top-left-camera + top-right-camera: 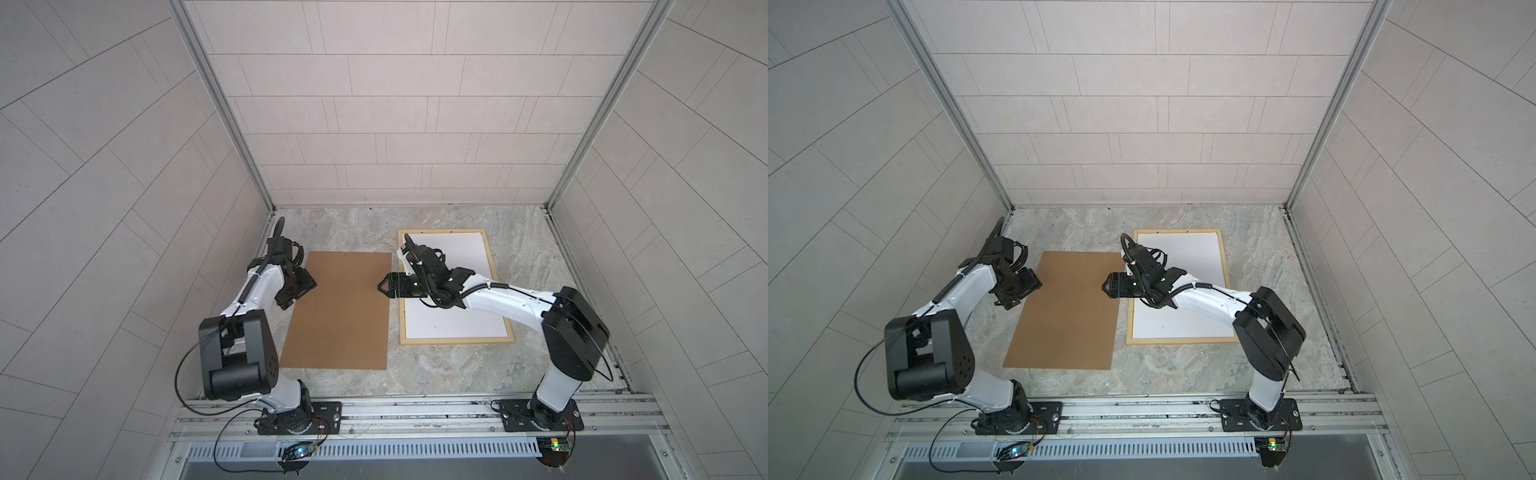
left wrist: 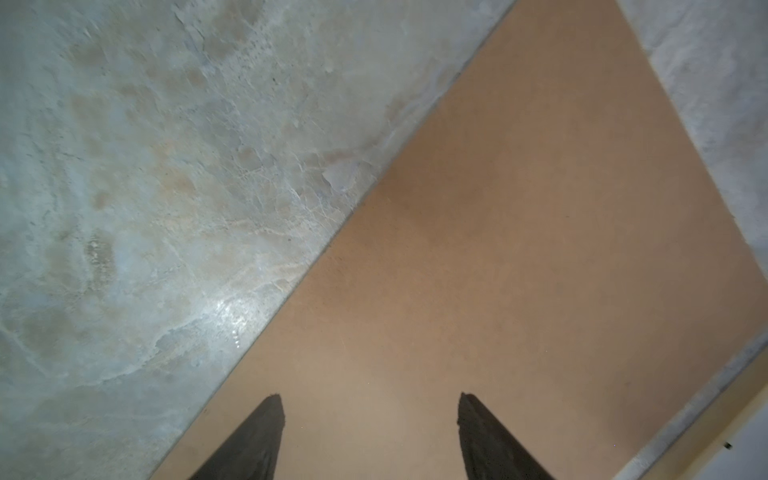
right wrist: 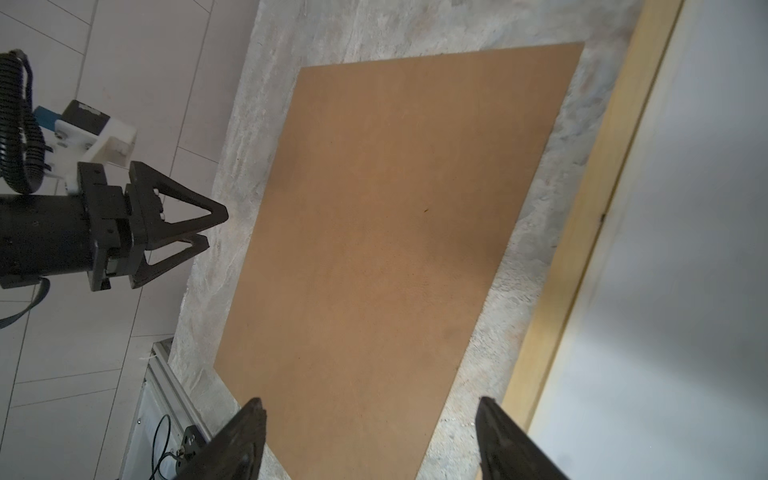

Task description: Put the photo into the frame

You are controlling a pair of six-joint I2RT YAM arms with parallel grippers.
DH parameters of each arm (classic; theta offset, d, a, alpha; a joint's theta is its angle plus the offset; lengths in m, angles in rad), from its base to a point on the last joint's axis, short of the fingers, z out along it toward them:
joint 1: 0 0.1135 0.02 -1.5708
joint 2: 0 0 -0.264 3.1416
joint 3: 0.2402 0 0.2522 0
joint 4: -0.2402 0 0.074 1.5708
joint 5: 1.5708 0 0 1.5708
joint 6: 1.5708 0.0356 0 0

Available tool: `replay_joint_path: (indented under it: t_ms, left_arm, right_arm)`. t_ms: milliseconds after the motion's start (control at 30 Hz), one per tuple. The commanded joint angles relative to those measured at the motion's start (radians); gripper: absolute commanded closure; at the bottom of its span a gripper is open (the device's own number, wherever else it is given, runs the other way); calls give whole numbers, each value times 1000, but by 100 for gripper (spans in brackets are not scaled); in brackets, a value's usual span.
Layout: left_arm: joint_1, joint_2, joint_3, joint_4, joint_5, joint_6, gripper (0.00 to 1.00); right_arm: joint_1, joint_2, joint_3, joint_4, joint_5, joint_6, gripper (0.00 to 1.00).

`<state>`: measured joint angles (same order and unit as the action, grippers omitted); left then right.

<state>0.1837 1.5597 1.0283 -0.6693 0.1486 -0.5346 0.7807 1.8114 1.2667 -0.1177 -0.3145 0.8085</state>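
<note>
No legible text, label, brand, number, sign in any view.

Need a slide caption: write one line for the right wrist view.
Open right claw facing the brown board; photo, white side up, in its frame alongside; left claw opposite.

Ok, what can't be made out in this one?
- Printed side of the photo: it lies white back up in the frame, both top views.
- Part of the photo and frame's left bar: under the right arm, both top views.
- Whether the left hand touches the brown board: height of its tips unclear in top views.
- Right wrist view: photo blurred, cut by the edge.
</note>
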Motion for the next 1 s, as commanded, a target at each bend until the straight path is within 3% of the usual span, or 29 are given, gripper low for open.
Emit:
replay_joint_path:
  t_ms: [0,100,233,367,967]
  left_arm:
    - [5,35,20,70,4,-15,27]
    - [29,57,24,83,-20,8,27]
    - [114,110,-5,155,99,-20,27]
    - [144,171,7,181,148,-15,27]
    - [153,218,-32,223,183,-62,28]
  right_arm:
    - [8,69,63,-41,-37,36,23]
    - [9,111,94,-37,-43,48,22]
    - [9,192,166,-52,-59,66,22]
    - [10,255,233,-118,-21,74,22]
    - [11,359,358,-331,31,107,21]
